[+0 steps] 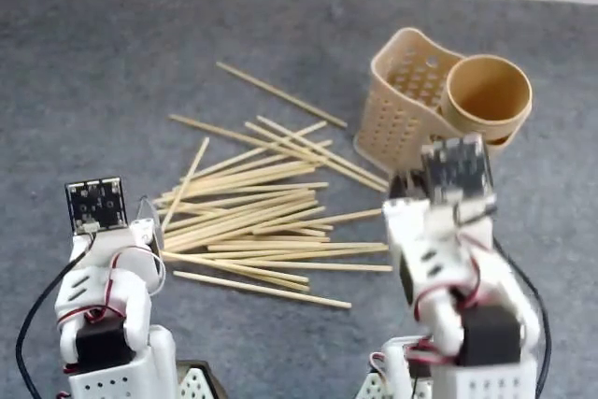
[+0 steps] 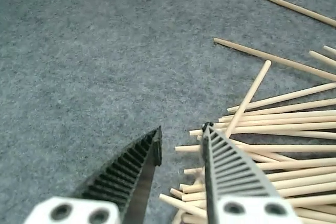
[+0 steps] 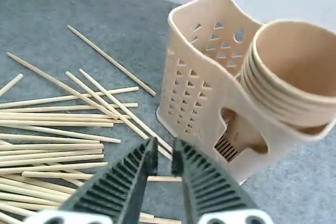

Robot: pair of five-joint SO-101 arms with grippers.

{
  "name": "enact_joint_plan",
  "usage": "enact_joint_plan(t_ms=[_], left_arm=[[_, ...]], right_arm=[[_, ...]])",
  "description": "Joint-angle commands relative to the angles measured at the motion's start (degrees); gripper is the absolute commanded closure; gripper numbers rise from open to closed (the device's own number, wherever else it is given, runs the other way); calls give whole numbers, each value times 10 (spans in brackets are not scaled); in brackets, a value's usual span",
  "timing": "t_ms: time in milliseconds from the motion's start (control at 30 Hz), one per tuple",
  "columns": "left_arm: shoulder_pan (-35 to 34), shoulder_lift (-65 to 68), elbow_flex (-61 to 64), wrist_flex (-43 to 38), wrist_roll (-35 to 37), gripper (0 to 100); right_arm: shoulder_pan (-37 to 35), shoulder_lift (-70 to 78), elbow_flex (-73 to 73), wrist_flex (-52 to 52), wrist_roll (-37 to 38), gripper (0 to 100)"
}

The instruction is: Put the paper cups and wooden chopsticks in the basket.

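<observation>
We note wooden chopsticks (image 1: 252, 221) strewn loose across the grey tabletop (image 1: 93, 63), none in the basket (image 1: 397, 109). A nested stack of paper cups (image 1: 486, 95) sits in the basket's end, its rims above the wall. The left end effector (image 2: 181, 135) hangs released and empty over the pile's edge. The right end effector (image 3: 164, 148) is empty, its jaws narrowly parted, over chopsticks just beside the basket.

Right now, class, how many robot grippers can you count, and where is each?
2. The left gripper is at the edge of the chopsticks; the right gripper is over them, beside the basket.
</observation>
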Motion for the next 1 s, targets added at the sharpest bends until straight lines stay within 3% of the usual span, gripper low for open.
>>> enact_joint_plan(t_ms=[0,433,967], left_arm=[[-8,-5,-4,-11,6,860],[-9,-6,2,-12,6,860],[-6,-6,5,-12,6,860]], right_arm=[[-7,116,-110,3,4,875],[-7,380,-387,3,4,740],[-36,618,-534,2,4,738]])
